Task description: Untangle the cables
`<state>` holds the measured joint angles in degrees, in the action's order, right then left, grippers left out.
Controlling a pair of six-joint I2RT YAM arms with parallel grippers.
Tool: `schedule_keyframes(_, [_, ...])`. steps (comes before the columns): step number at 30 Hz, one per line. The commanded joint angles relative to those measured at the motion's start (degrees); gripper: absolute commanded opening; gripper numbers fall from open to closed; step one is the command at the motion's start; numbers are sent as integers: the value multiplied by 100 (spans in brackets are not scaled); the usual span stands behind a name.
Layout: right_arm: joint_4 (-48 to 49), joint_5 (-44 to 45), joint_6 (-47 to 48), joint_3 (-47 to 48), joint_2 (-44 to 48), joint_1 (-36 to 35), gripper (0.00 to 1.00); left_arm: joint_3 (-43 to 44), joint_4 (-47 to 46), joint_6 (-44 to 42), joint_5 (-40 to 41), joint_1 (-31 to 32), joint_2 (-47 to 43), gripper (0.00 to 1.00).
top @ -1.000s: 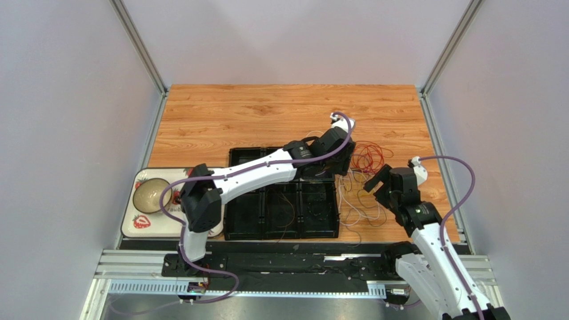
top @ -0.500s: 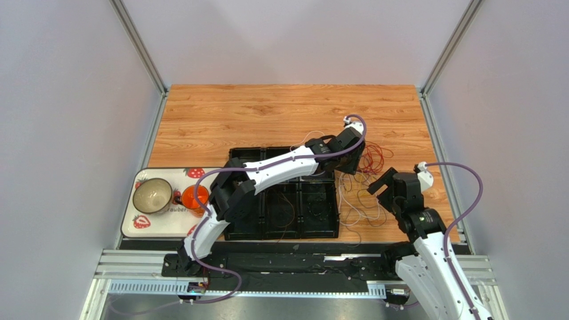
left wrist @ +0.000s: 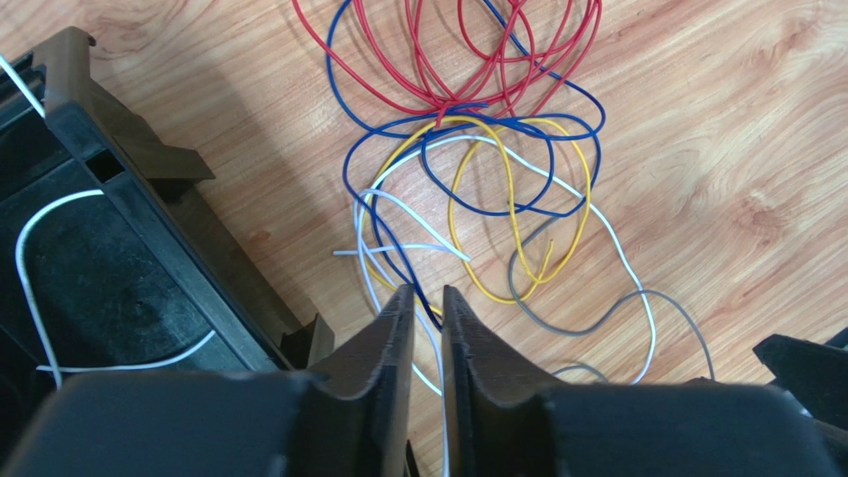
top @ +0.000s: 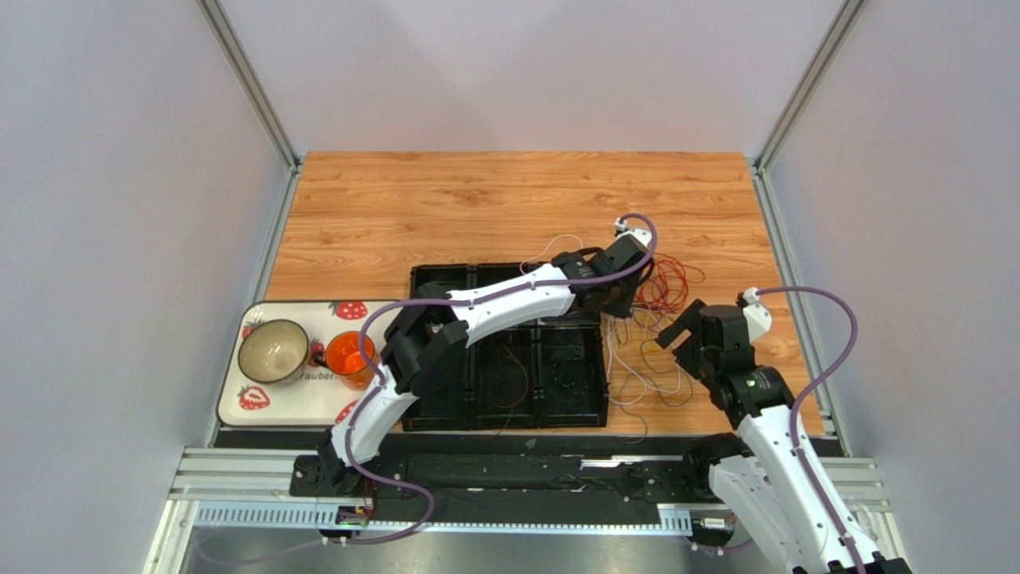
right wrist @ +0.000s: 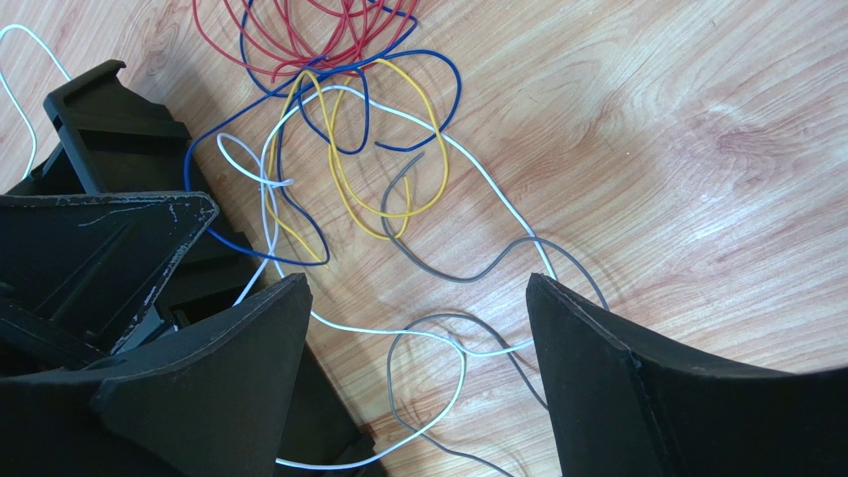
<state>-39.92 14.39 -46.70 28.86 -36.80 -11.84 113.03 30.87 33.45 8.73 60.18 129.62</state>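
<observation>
Cables being addressed by the nearer left arm
They are lying on the bench just ahead of the left end effector, nearly closed, grip uncertain; the right end effector is being held open above them.

In my left wrist view, only a narrow slot shows between the fingers of my left gripper. Thin strands of the cables slip into it, and I can't make out whether any is pinched. The red loops run off the top edge, and the black tray is cut by the left edge. From above, my own wrist covers that gripper, and the pale cables there are too thin to follow. In my right wrist view, the fingers of my right gripper are cut by the bottom edge, where a grey strand leaves the picture too.
</observation>
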Motion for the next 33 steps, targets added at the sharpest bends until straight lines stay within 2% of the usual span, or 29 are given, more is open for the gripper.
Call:
schedule_keyframes(1, [292, 2, 3, -30, -29, -21, 84, 254, -117, 47, -152, -15, 81, 20])
schedule_keyframes(8, [222, 2, 20, -12, 67, -20, 84, 281, -90, 47, -196, -15, 72, 0])
schedule_keyframes(14, [195, -68, -6, -73, 199, -21, 83, 237, -99, -92, -126, -15, -341, 0])
schedule_keyframes(19, [564, -305, 3, -319, 261, -20, 81, 219, -99, -286, -188, -15, -858, 0])
schedule_keyframes(26, [1065, -911, 99, -469, 85, -21, 75, -35, -82, -497, -179, -15, -1738, 0])
schedule_keyframes(33, [1495, -1158, 179, -408, -363, -29, 72, -132, -72, -577, -257, -15, -2476, 0])
